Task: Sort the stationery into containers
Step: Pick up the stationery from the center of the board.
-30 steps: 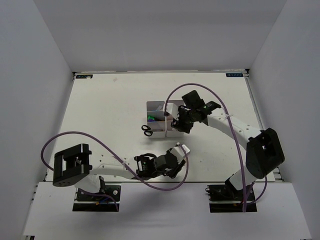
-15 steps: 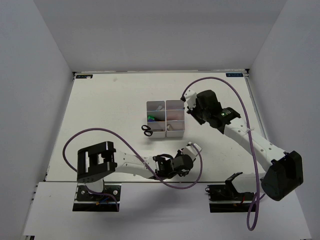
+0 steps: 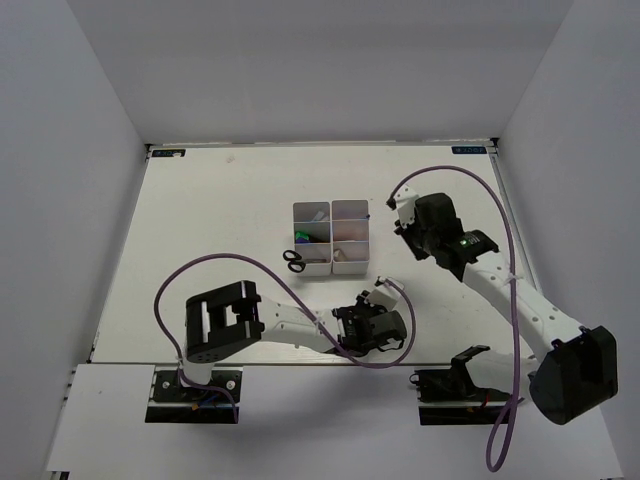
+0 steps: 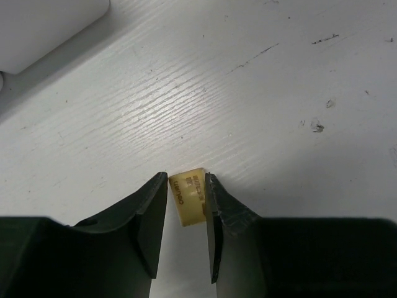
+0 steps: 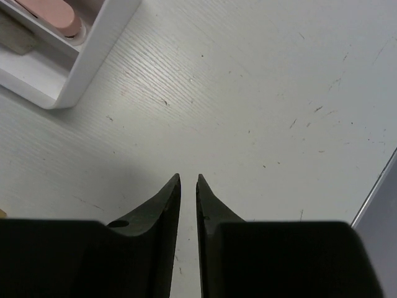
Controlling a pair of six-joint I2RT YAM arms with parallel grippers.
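Left gripper (image 4: 186, 179) has swung right and now has its open jaws around the tan eraser (image 4: 191, 200), while the empty, near-shut right gripper (image 5: 188, 180) has backed off the bins (image 3: 331, 226), clearing the next delivery.

Eraser (image 4: 189, 197) on the table (image 4: 279, 93) between the jaws of the left gripper (image 4: 186, 180), bins (image 4: 43, 25) ahead and to its left, right gripper (image 5: 188, 180) above the table, same bins ahead and left of it
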